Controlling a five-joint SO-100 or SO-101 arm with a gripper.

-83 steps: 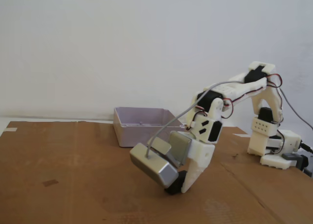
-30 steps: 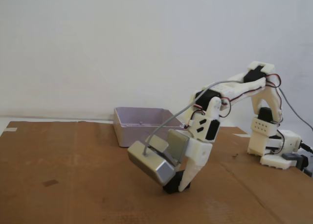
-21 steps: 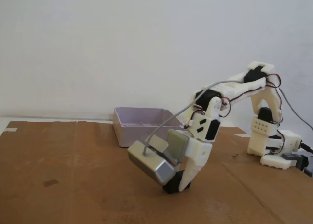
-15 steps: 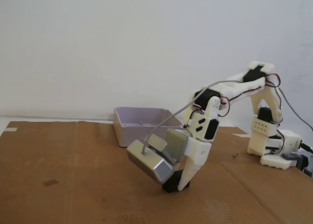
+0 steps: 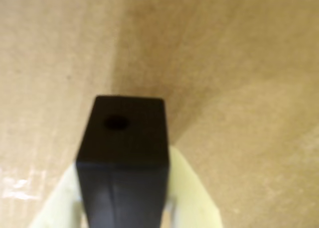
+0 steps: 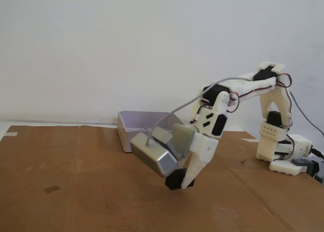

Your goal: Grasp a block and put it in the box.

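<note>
Gripper (image 6: pixel 183 181) clamps the small matte black rectangular block (image 6: pixel 173 180) just above the cardboard-covered table (image 6: pixel 76 191); carry it high over the near wall of the pale lavender-grey plastic box (image 6: pixel 132 128) toward the back edge.

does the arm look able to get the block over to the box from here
Probably yes: the gripper holds the block clear of the cardboard, and nothing stands between it and the box just behind.

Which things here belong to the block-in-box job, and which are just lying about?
Job: the block, held off the cardboard by the gripper; the box behind.
Lying about: the cardboard sheet; a small dark mark on it.
</note>
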